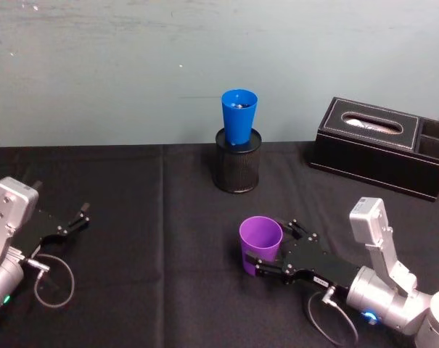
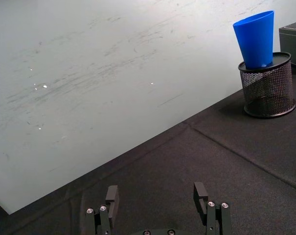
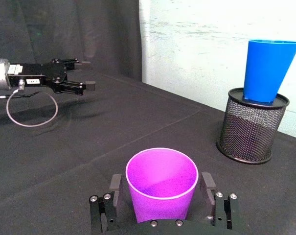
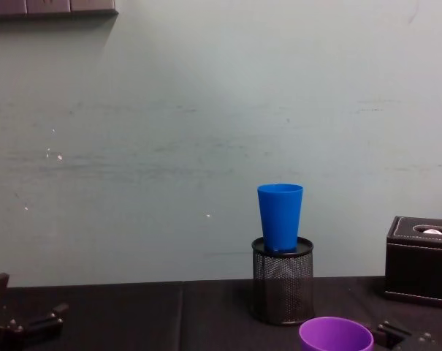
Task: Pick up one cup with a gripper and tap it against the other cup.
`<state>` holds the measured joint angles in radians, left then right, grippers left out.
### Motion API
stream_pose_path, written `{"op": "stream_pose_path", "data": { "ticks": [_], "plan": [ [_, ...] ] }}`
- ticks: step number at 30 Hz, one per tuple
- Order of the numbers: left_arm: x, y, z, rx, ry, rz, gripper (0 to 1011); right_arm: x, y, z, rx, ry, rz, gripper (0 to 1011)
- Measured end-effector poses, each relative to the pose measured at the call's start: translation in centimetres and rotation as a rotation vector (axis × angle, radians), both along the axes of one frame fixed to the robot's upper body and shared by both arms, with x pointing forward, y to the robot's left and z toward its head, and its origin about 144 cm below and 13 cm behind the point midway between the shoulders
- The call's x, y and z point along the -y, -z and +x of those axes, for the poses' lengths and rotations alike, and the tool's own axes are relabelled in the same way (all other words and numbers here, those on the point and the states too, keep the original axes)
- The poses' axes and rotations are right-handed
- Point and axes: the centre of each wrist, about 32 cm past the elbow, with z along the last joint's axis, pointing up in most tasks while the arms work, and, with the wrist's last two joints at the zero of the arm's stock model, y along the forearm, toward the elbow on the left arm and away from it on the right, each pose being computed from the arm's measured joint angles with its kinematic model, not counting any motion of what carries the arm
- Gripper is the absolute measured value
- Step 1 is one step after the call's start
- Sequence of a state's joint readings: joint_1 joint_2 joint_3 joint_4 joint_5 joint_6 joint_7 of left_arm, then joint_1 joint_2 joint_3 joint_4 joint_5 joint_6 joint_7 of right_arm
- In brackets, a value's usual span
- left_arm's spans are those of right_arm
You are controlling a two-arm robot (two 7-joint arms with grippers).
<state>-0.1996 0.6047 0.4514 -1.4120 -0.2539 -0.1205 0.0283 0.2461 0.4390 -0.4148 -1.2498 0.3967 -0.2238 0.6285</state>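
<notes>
The right gripper [image 1: 272, 248] straddles the purple cup [image 1: 260, 241] standing near the desk [image 1: 146, 217] front – jaws released, just beside its sides. The blue cup [image 1: 238, 114] sits upright on the upturned mesh pen holder [image 1: 238, 168]. The left gripper [image 1: 74, 220] lies idle – jaws released.

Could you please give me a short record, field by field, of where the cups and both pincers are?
purple cup: upright on the black table, in front
right pincer: open, fingers either side of the purple cup, small gaps showing
blue cup: upright on the upturned mesh pen holder, farther back
left pincer: open, empty, low at the table's left
contact between cups: none, they stand apart
</notes>
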Motion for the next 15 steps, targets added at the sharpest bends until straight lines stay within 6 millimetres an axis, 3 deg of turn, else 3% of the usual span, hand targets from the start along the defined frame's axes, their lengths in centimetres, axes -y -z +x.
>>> {"op": "stream_pose_path", "data": {
  "ticks": [15],
  "plan": [
    [0.0, 0.0, 0.0, 0.0, 0.0, 0.0, 1000, -1.03, -0.23, 0.68, 0.005, 0.002, -0.005, 1003]
  ]
}}
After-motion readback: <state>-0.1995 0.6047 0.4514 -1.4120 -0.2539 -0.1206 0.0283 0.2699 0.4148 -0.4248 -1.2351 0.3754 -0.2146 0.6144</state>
